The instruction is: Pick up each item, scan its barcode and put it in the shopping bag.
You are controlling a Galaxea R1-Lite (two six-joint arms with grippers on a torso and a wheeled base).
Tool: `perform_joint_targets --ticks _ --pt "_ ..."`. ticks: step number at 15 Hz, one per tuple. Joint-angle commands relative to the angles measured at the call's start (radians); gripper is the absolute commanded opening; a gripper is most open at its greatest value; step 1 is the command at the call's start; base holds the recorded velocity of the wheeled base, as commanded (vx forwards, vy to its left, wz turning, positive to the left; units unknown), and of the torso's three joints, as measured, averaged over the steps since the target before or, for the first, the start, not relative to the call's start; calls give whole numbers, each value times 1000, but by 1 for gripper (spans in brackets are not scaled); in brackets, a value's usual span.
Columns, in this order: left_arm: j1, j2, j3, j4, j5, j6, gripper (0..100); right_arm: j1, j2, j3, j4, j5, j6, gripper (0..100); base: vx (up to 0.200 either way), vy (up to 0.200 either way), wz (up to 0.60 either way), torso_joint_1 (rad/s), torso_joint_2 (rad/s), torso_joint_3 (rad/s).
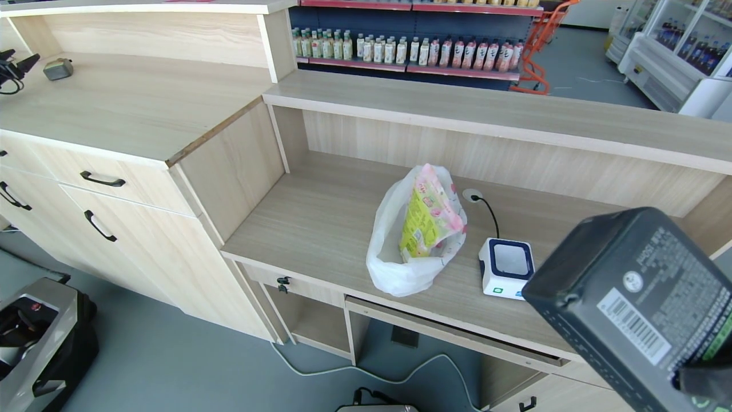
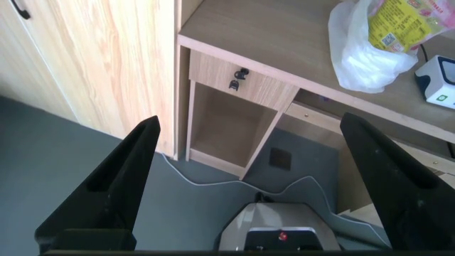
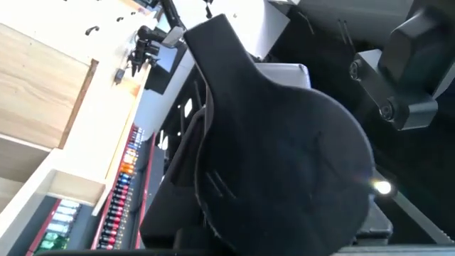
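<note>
A dark box (image 1: 635,300) with a white barcode label is held up close to the head camera at the right, barcode side facing it. My right gripper (image 1: 703,380) is shut on its lower edge. The white shopping bag (image 1: 394,257) lies open on the low counter with a yellow-green and pink snack pack (image 1: 429,214) inside it. The white scanner (image 1: 506,266) stands just right of the bag, its dark window facing up. My left gripper (image 2: 245,206) hangs open and empty over the grey floor, left of and below the counter; the bag (image 2: 366,60) shows far off.
A black cable (image 1: 490,214) runs from the scanner to a hole in the counter (image 1: 320,217). A taller counter with drawers (image 1: 103,183) stands at the left. Behind the back ledge (image 1: 486,109) are shop shelves of bottles. A cable lies on the floor under the desk.
</note>
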Motion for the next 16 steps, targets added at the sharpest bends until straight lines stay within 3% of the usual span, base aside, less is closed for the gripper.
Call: perform_joint_targets --ticks 1,9,10,12,13,14,15,16 --pt "0 0 0 0 0 -1 100 -1 -2 0 0 0 0 0 0 0 0 0 0 0" --pt "0 0 0 0 0 -1 100 -18 -14 -15 0 15 44 0 0 0 0 0 0 0" --pt "0 0 0 0 0 -1 100 -86 -15 -66 -2 -3 144 0 0 0 0 0 0 0" --pt "0 0 0 0 0 -1 100 -372 -71 -127 -7 -191 545 0 0 0 0 0 0 0" --pt "0 0 0 0 0 -1 100 -440 -92 -126 -7 -267 663 0 0 0 0 0 0 0" --pt "0 0 0 0 0 -1 100 -615 -133 -98 -13 -553 1006 0 0 0 0 0 0 0" --pt "0 0 0 0 0 -1 100 -721 -136 -74 -11 -709 1167 0 0 0 0 0 0 0" --pt "0 0 0 0 0 -1 100 -826 -135 -39 -7 -769 1284 0 0 0 0 0 0 0"
